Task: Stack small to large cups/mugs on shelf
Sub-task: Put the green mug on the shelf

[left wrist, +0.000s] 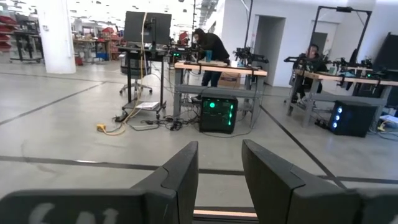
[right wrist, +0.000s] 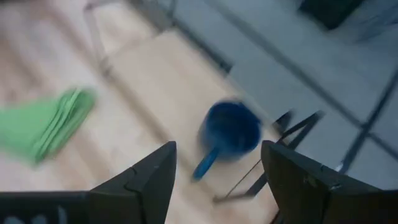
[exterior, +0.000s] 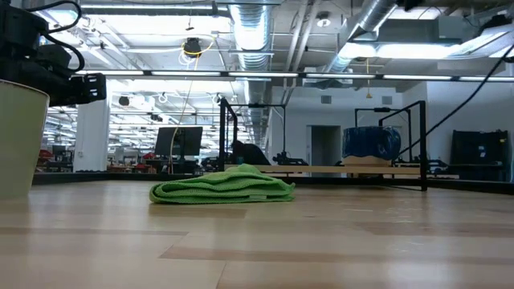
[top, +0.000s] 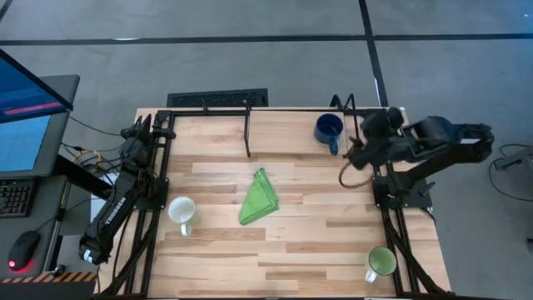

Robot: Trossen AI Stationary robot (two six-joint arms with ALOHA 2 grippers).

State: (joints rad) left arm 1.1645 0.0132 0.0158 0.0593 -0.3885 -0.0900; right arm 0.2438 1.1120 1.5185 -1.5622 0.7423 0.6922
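The wooden surface (top: pixel 333 242) is carrying everything, with the shelf (top: pixel 283 125) running along its far edge. The folded green cloth (top: pixel 260 198) is lying mid-surface. The blue mug (top: pixel 328 129) is sitting on the shelf's right part. The right hand (top: pixel 353 155) is hanging just beside it, fingers spread, gripping nothing. The left hand (left wrist: pixel 219 180) is waiting released at the far-left corner. The white mug (top: pixel 182 212) is sitting left, the green mug (top: pixel 381 262) near right.

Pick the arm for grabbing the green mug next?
Right. The green mug stands at the table's right edge, on the right arm's side; its open right hand is empty beside the blue mug.
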